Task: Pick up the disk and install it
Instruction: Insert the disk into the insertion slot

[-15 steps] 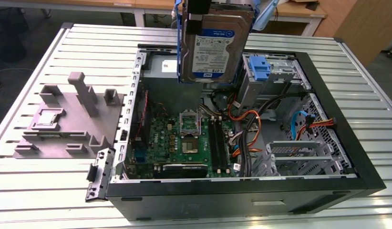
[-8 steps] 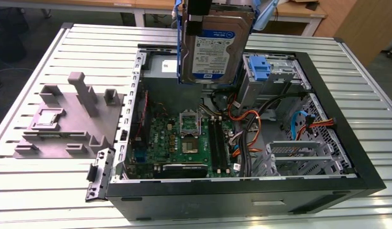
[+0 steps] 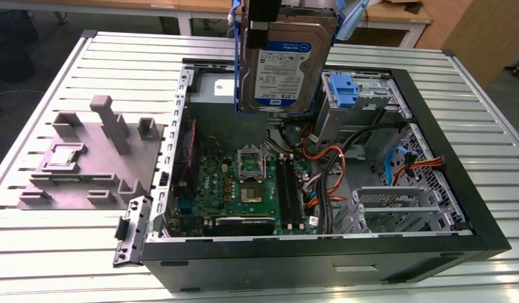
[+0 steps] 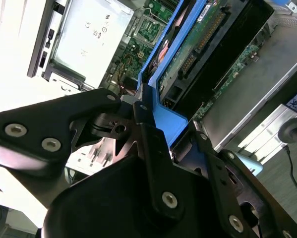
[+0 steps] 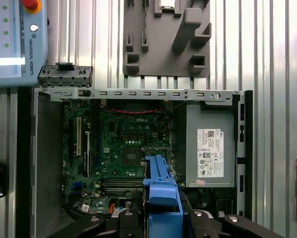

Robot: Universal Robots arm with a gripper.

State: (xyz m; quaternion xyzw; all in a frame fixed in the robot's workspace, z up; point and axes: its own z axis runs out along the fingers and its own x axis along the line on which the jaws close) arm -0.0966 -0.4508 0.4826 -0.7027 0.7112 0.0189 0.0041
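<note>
One disk point(image 3: 286, 63) hangs upright over the computer case point(image 3: 327, 268) — long axis vertical — the gripper point(image 5: 160, 218) clamped onto it.

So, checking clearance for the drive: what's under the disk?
The disk hangs over the open computer case. Below lie the motherboard and cables. The case floor directly behind the disk is covered.

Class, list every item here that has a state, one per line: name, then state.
disk, held upright above the case, clamped by its blue carrier frame.
claw, shut on the disk.
computer case, lying on its side, side panel off, interior exposed.
blue bracket, sitting in the drive cage.
</note>
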